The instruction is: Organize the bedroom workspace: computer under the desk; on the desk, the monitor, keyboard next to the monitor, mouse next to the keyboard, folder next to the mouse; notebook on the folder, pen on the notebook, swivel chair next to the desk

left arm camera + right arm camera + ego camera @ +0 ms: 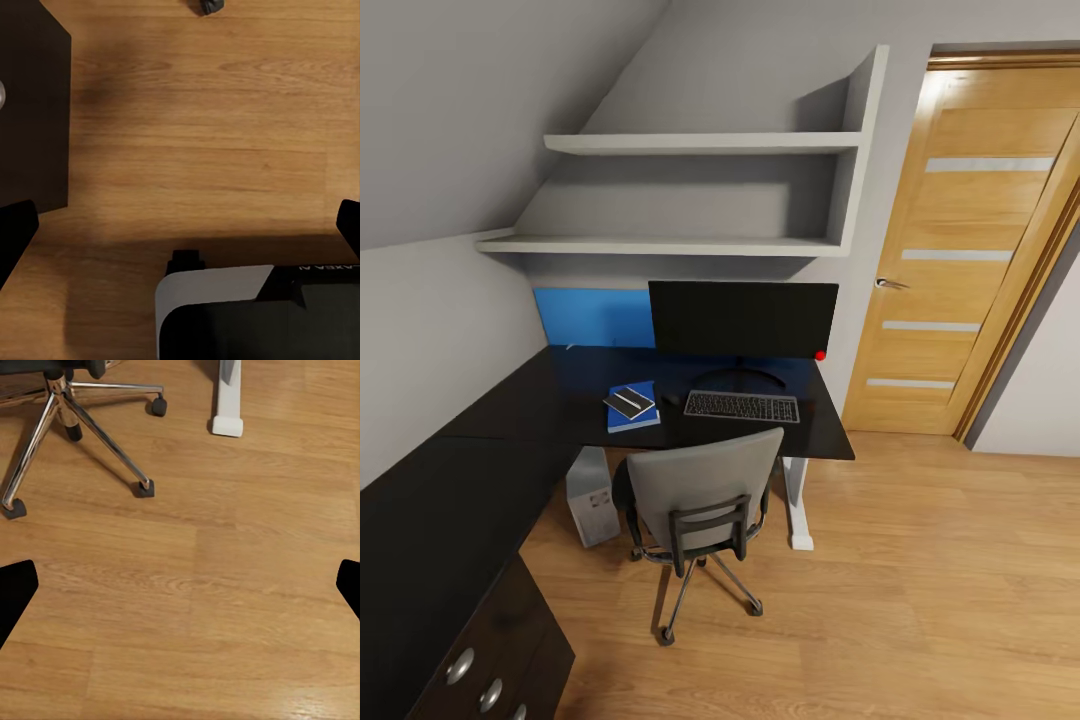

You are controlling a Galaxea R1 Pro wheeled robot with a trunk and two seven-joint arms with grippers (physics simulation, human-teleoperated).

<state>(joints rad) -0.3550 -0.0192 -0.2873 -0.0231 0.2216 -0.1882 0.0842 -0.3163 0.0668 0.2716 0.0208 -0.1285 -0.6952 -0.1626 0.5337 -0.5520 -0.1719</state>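
The black monitor (743,320) stands on the long black desk (510,410). The keyboard (741,406) lies in front of it, with the small black mouse (671,399) just to its left. Left of the mouse lies the blue folder (622,421), carrying the dark notebook (635,408) and the white pen (625,399). The white computer (592,497) stands under the desk. The grey swivel chair (700,485) is drawn up to the desk front; its chrome base (75,420) shows in the right wrist view. My left gripper (180,229) and right gripper (180,592) hang open over bare floor.
Black drawers (490,660) with silver knobs stand at the near left, also as a dark block (30,105) in the left wrist view. A white desk leg (226,405) stands right of the chair. A wooden door (970,250) is at the right, and shelves (690,190) hang above the desk.
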